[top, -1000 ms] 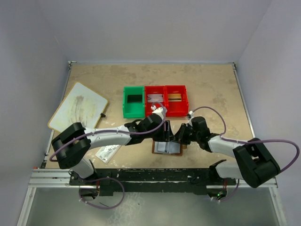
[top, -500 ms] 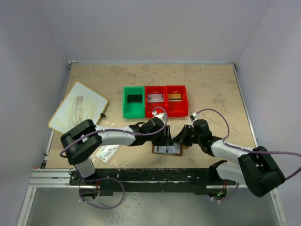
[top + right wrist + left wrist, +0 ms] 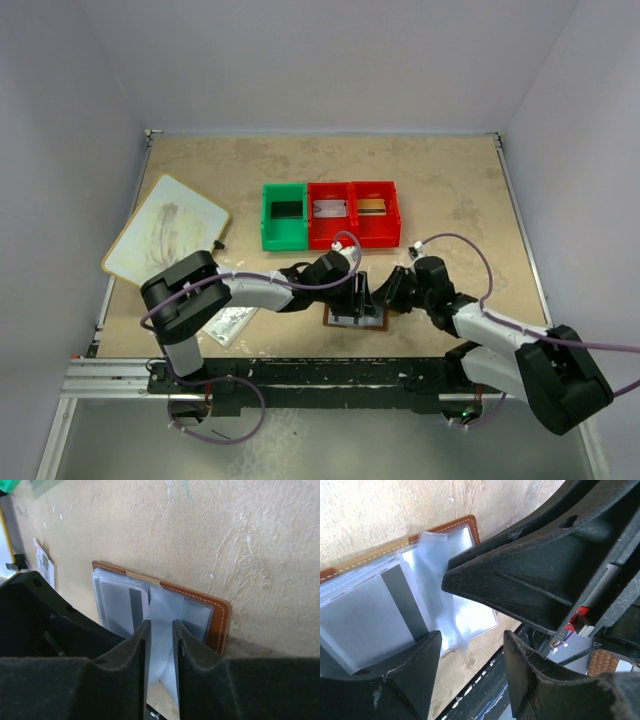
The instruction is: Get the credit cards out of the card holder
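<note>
We can read no text anywhere; the print on the white slip (image 3: 231,324) is too small.

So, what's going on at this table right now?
Two robot arms are working on an open brown leather card holder lying near the front edge of the table. The right gripper's fingers stand apart around one clear pocket leaf raised off it, while the left gripper stands open just over the holder. Neither gripper holds a card.

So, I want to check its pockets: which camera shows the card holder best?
Right wrist: the card holder lies open, brown rim and clear pockets plain, one sleeve between the fingers of the right gripper. Left wrist shows much of it, partly behind that gripper. From the top, both arms cover most of it.
</note>
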